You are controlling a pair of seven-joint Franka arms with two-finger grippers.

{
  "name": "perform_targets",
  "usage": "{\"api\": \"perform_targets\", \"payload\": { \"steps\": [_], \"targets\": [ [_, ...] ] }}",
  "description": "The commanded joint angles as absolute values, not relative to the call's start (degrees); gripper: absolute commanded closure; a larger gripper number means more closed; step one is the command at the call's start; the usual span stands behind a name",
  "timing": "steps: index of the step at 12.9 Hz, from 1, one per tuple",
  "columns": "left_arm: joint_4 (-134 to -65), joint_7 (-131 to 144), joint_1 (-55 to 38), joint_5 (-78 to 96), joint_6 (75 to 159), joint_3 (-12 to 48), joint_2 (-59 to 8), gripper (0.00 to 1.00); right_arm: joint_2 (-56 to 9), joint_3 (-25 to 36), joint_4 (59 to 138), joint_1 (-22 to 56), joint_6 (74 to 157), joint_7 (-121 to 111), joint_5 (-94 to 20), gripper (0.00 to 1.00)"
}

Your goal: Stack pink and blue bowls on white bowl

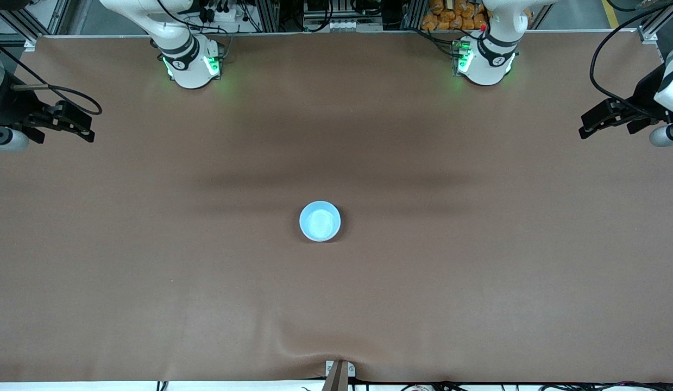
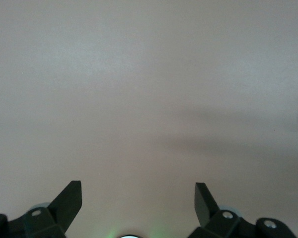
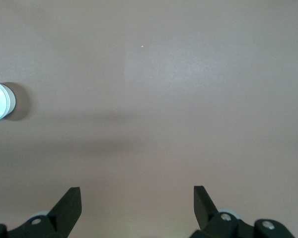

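Both grippers hung spread and empty, well apart from the blue bowl.
Front: left gripper, right gripper at the table's ends. Wrists: mostly bare table. The stack seemed done, blue on top; arms waited.

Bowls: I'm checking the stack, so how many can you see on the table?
1. A blue bowl sits mid-table, midway between the arms' ends. Pink or white bowls may be nested under it, hidden from above. Both grippers wait open at the table's ends.
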State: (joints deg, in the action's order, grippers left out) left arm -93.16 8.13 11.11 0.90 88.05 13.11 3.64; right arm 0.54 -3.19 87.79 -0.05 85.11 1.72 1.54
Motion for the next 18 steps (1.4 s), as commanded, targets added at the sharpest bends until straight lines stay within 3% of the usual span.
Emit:
{"api": "perform_targets", "payload": {
  "steps": [1, 18],
  "targets": [
    [-92.64, 7.99, 11.69, 1.76, 87.19, 13.53, 3.78, 0.00, 0.61, -3.25, 86.31, -0.44, 83.67, 0.79, 4.21, 0.00],
    [-89.03, 8.17, 11.07, -0.79, 84.38, 14.06, 3.95, 0.00, 0.53, -3.60, 86.22, -1.05, 83.58, 0.88, 4.13, 0.00]
  ]
}}
